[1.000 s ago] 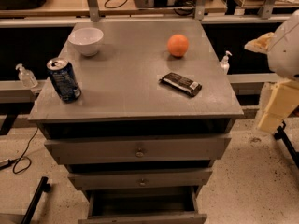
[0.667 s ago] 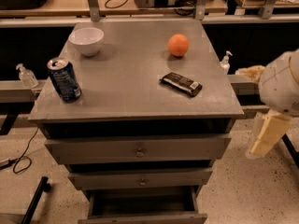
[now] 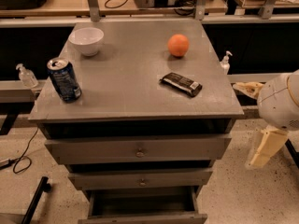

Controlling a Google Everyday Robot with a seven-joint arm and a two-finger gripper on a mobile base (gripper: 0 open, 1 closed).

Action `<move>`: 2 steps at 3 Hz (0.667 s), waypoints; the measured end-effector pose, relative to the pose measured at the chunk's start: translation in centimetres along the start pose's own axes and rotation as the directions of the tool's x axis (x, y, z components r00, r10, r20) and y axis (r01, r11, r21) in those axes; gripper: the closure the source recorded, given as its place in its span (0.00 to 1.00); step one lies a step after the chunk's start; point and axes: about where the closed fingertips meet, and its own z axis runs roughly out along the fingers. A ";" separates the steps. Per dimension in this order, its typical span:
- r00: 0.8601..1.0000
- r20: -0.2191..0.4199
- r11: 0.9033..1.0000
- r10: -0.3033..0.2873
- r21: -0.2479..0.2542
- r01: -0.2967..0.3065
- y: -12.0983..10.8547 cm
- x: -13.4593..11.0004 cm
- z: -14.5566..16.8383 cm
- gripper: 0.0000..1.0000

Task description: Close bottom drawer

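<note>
Standing pulled out at the near foot of the cabinet (image 3: 93, 149), the bottom drawer (image 3: 140, 217) shows a grey front cut by the frame edge and a dark inside, seemingly empty, though it is dim. A white bowl (image 3: 86, 40) sits far left on the counter (image 3: 131, 78). The gripper (image 3: 264, 146) hangs right of the cabinet, clear of it, over speckled floor (image 3: 229, 195); its fingers are wide apart.

White-and-cream gripper, right edge of the view

The gripper (image 3: 252, 122) has a smooth, rounded white shell like a ball. Two matte cream plastic parts stick out from it, a flat one above and a longer blocky wedge below.
</note>
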 end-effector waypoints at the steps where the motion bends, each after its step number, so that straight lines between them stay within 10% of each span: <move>1: 1.000 -0.002 1.000 -0.013 -0.027 0.013 0.7 -0.4 0.5 0.00; 2: 0.998 0.064 0.998 -0.004 -0.069 0.008 3.5 -0.4 2.3 0.00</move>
